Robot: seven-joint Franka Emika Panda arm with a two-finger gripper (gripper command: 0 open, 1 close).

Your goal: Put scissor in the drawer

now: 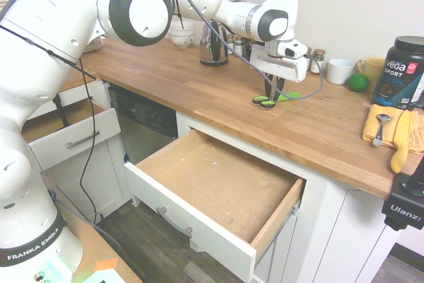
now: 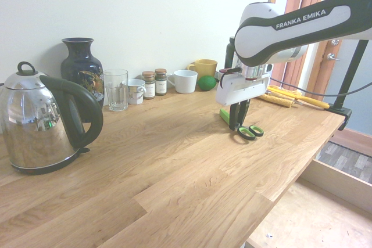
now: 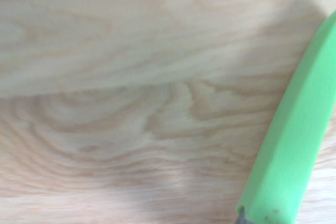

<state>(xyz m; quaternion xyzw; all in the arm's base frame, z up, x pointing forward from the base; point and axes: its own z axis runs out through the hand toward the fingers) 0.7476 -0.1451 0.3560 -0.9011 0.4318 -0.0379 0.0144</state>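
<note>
Gripper [image 1: 271,92] pointed straight down over the wooden counter [image 1: 199,91], jaws drawn in tight on the scissor [image 1: 273,100]. From both outside cameras I read the fingers as pinching it near the pivot, where blade cover meets handles. That made sense to me: the pivot is the narrowest stiff part, and gripping there keeps the loops from swinging.

The scissor sat at counter level or barely clear of it; I could not tell which. Green-and-black loops stuck out toward the counter's front edge, the green blade cover ran back toward the wall. The wrist camera showed only the cover [image 3: 289,129] slanting over blurred wood grain.

The drawer [image 1: 218,183] stood pulled well out below the counter edge, brown bottom bare, nearly under the gripper's spot. I judged that was deliberate: a short carry forward and down.

The smaller drawer [image 1: 69,138] with the bar handle, also open, lay well off to the side. Kettle [image 2: 43,123], vase [image 2: 81,74] and glass [image 2: 116,89] stood clear of the path.
</note>
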